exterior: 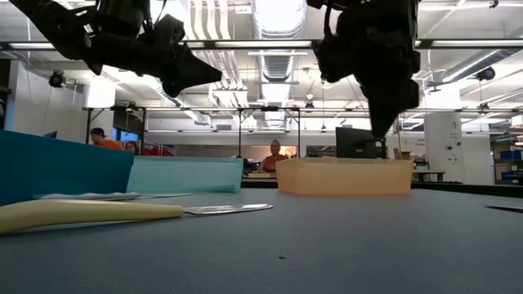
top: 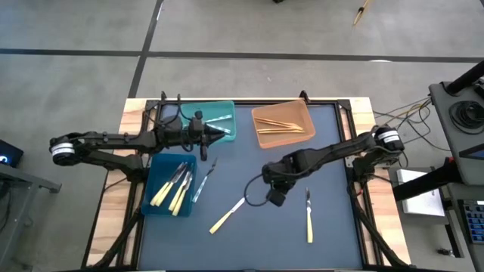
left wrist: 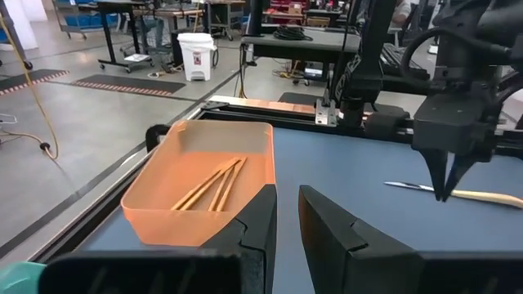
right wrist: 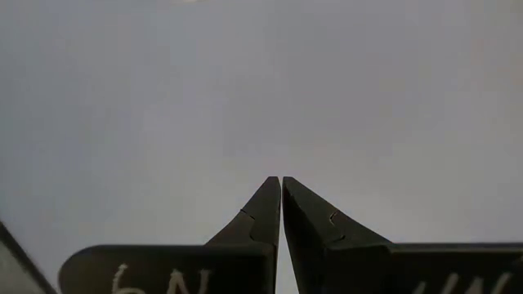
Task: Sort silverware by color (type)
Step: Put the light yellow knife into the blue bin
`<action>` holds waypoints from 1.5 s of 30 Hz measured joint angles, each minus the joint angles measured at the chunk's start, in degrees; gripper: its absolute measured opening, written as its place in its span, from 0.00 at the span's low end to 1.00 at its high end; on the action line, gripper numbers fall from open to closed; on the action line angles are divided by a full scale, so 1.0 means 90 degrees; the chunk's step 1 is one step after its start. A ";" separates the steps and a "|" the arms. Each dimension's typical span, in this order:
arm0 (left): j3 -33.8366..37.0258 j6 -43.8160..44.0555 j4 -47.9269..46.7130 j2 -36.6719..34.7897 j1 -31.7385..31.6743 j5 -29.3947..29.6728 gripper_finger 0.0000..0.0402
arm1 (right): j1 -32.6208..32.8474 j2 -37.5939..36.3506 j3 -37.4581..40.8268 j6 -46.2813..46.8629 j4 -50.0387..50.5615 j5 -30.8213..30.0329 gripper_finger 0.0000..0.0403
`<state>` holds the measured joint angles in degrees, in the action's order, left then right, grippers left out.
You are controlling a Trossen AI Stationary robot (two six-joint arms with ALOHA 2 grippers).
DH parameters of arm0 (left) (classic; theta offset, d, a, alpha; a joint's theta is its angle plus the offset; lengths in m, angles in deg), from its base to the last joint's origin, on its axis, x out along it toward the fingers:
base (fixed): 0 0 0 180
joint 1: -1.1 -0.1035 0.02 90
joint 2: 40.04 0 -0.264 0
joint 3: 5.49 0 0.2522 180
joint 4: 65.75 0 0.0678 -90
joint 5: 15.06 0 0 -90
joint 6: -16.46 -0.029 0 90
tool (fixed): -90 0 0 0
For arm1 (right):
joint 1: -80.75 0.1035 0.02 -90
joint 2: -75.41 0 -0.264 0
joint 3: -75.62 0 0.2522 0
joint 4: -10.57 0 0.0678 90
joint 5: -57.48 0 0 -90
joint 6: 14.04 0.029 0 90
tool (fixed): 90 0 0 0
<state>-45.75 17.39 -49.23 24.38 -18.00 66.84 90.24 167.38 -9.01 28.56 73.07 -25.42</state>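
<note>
Silverware partly sorted, both claws empty.
Your right gripper (top: 270, 198) hangs pinched shut mid-table beside a yellow knife (top: 227, 215); your left gripper (top: 224, 130), narrowly parted, hovers over the teal bin (top: 227, 109) at the far edge.

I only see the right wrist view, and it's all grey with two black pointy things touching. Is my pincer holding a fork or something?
Observer: No. The right pincer is shut on nothing and hangs tip-down above the grey mat.
Operator: Is there any silverware lying on the mat?
Observer: Yes. One yellow-handled piece lies loose on one side of your pincer, and a second yellow-handled piece on the other side.
Operator: Where do the yellow ones go?
Observer: Several pale yellow pieces already lie together in the blue bin, on the left arm's side of the table.
</note>
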 joint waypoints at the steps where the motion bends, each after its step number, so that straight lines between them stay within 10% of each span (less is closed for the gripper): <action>1: 0.0000 0.0002 -0.0033 0.0000 0.0018 0.0000 0.09 | 0.0005 0.0009 0.0002 0.0050 0.0066 0.0084 0.02; 37: 0.0000 0.0216 0.0025 0.0000 0.0125 0.0000 0.09 | 0.1934 -0.0343 0.2074 0.3527 -0.0027 0.1352 0.03; 45: -0.0002 0.0217 0.0025 0.0000 0.0130 0.0002 0.09 | 0.1932 -0.0445 0.2074 0.4103 -0.0500 0.1334 0.17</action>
<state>-45.77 19.34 -49.01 24.38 -16.83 66.86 107.62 163.37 9.66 65.48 68.57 -13.41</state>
